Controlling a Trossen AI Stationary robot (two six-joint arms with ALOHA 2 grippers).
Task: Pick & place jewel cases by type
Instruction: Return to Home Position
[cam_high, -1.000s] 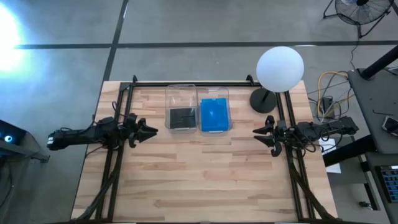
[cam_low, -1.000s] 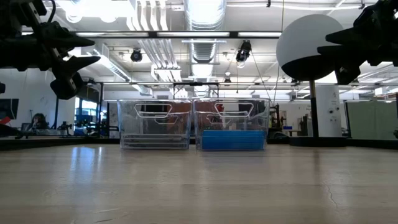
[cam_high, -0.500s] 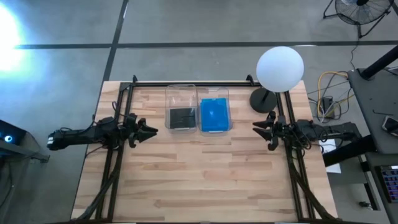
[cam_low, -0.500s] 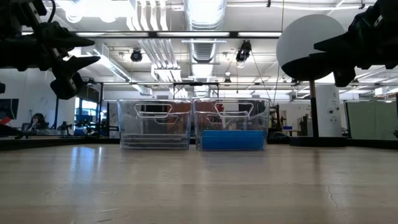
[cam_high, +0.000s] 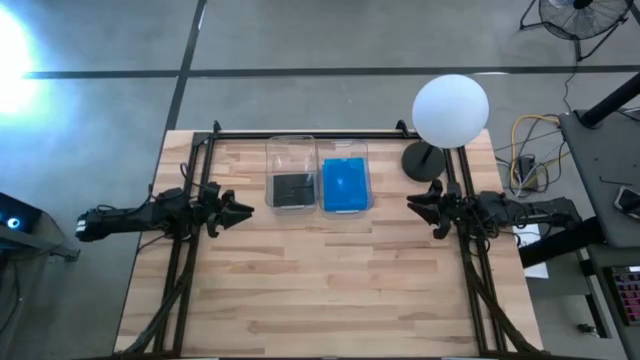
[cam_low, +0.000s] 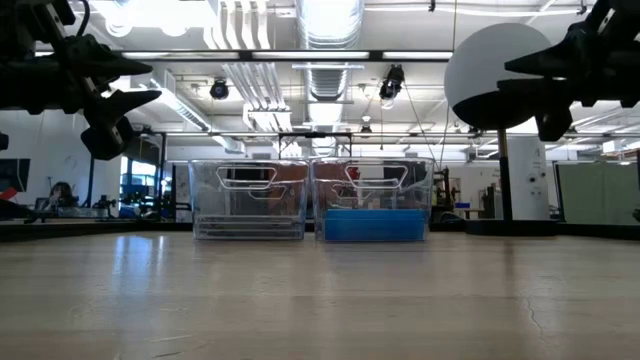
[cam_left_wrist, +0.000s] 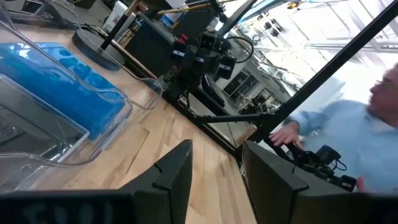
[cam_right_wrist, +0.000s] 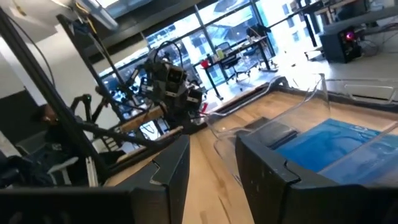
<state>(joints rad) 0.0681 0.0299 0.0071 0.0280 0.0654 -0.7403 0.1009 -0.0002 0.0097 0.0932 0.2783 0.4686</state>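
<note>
**A:** Where is the way open?

**B:** The whole near half of the pale wooden plank surface (cam_high: 320, 290) is bare. So is the middle strip between the left claw (cam_high: 243, 212) and the right claw (cam_high: 414, 208). Both hang above it at the side edges, fingers apart.

**A:** And what blocks the far side?

**B:** Two clear rectangular plastic bins stand side by side at far centre, the left bin (cam_high: 290, 152) and the right bin (cam_high: 345, 147), both open from above. At far right is a white globe lamp (cam_high: 451, 110) on a black round base (cam_high: 422, 161), just beyond the right claw. A bare gap lies between base and right bin. Black metal frame rails (cam_high: 185, 270) run along both side edges.
</note>
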